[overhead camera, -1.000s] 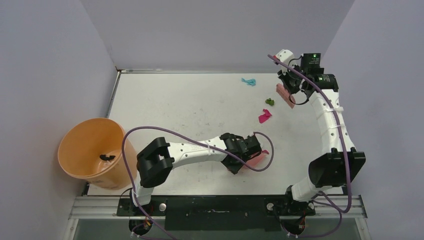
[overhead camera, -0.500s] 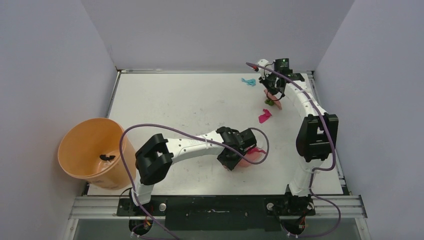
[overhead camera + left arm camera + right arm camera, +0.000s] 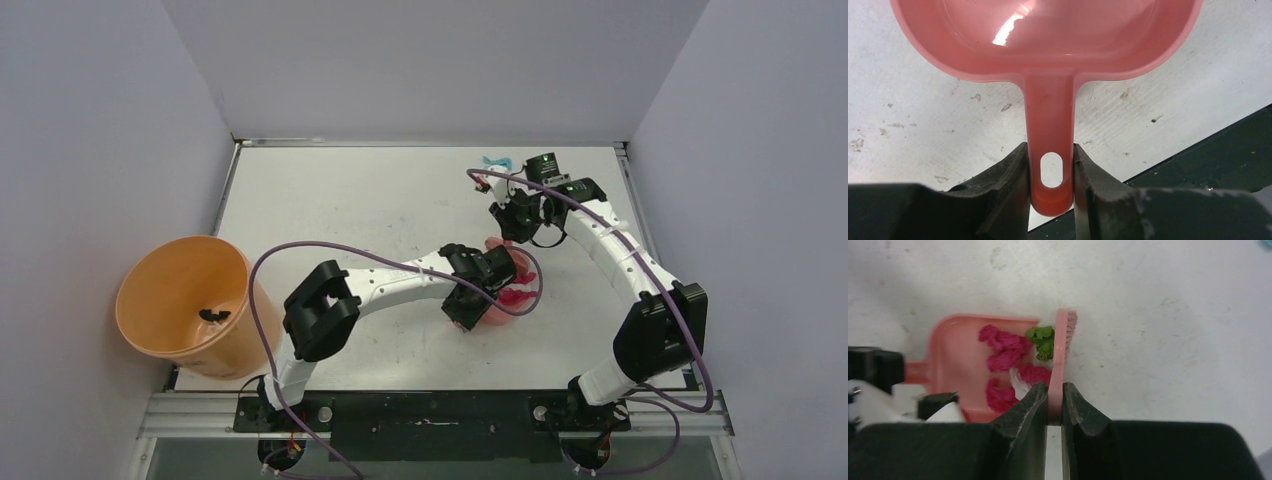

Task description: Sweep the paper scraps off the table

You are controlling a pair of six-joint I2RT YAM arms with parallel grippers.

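Note:
My left gripper [image 3: 468,303] is shut on the handle [image 3: 1050,150] of the pink dustpan [image 3: 508,283], which lies flat on the table [image 3: 330,200]. My right gripper [image 3: 515,217] is shut on the pink brush [image 3: 1062,352], held on edge at the dustpan's open mouth. Magenta paper scraps [image 3: 1005,352] and a white bit lie in the dustpan [image 3: 955,340]. A green scrap [image 3: 1042,341] sits at its mouth against the brush. A teal scrap [image 3: 497,161] lies on the table near the far edge, beyond the right gripper.
A round orange bucket [image 3: 150,300] stands on the table's near left corner, with a black scrap [image 3: 212,316] inside. Purple cables loop over both arms. The table's metal rim [image 3: 226,190] runs along the left, and grey walls close in all round.
My right arm swung the brush from the far right toward the dustpan, pushing the green and magenta scraps to and into it. My left gripper moved the dustpan a little farther in.

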